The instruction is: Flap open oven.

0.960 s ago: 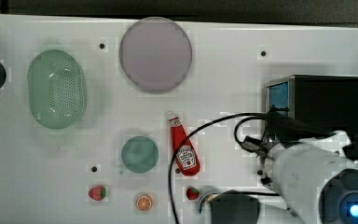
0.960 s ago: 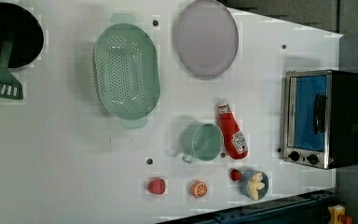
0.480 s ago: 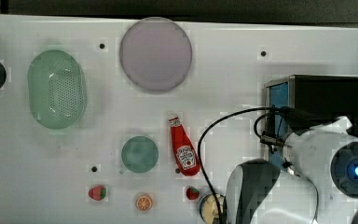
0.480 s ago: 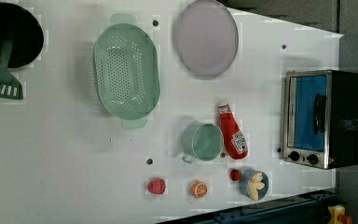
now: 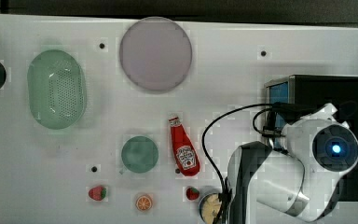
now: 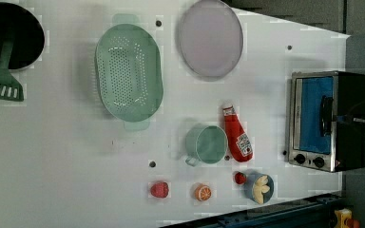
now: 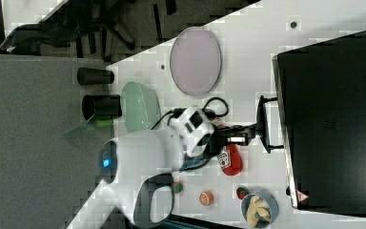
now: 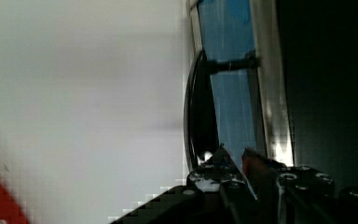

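The oven point(image 5: 328, 91) stands at the top view's right, with a black top, a silver frame and a blue glass door point(image 6: 313, 114) that is shut. Its dark bar handle point(image 7: 263, 112) stands off the door. My gripper point(image 7: 256, 130) points almost straight down and its tips touch the middle of the handle point(image 6: 325, 116). In the wrist view the fingertips point(image 8: 214, 163) sit right by the handle point(image 8: 198, 107), over the blue glass point(image 8: 233, 98). The gripper point(image 8: 237, 156) is open by a narrow gap, and the bar is not between the fingers. The white arm point(image 5: 307, 168) covers the oven's front in the top view.
A ketchup bottle point(image 5: 184, 147), a green cup point(image 5: 140, 154), a small bowl point(image 5: 209, 207), strawberries and an orange slice point(image 5: 143, 202) lie on the white table near the arm. Farther off are a purple plate point(image 5: 155, 53), a green colander point(image 5: 57, 88) and a black pot point(image 6: 9, 40).
The arm has swung toward the top view's right, over the oven's front. In the left view the gripper has come in from the right edge to the handle. The door stays shut.
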Robot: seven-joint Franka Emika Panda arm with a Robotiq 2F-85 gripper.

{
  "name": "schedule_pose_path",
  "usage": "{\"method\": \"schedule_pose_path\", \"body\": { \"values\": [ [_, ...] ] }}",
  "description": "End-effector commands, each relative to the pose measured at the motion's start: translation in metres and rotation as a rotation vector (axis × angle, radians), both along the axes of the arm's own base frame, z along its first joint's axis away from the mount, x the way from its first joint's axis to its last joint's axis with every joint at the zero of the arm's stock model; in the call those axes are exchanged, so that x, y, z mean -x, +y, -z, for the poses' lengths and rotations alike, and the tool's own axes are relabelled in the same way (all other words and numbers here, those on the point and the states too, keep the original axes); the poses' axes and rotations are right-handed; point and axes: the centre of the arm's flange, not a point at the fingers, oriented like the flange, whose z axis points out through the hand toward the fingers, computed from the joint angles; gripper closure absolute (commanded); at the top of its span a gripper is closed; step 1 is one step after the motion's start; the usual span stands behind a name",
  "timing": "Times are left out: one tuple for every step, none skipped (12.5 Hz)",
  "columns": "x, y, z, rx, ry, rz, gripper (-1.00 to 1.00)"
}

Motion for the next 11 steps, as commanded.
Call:
{"method": "schedule_pose_path", "body": {
  "values": [
    [0.001, -0.011, 0.010, 0.009, 0.003, -0.043, 0.65],
    [0.000, -0.012, 0.018, 0.016, 0.002, -0.043, 0.65],
    [-0.002, -0.014, 0.023, 0.025, -0.006, -0.045, 0.65],
    [-0.004, -0.014, 0.028, 0.030, -0.008, -0.049, 0.65],
    [-0.005, -0.013, 0.033, 0.030, 0.001, -0.052, 0.65],
    [-0.005, -0.011, 0.038, 0.029, 0.010, -0.054, 0.65],
    [-0.007, -0.008, 0.039, 0.028, 0.012, -0.061, 0.65],
    [-0.009, -0.003, 0.039, 0.028, 0.013, -0.071, 0.65],
    [-0.011, 0.001, 0.041, 0.027, 0.018, -0.079, 0.65],
    [-0.013, 0.007, 0.043, 0.026, 0.020, -0.086, 0.65],
    [-0.015, 0.016, 0.045, 0.030, 0.032, -0.111, 0.65]
  ]
}}
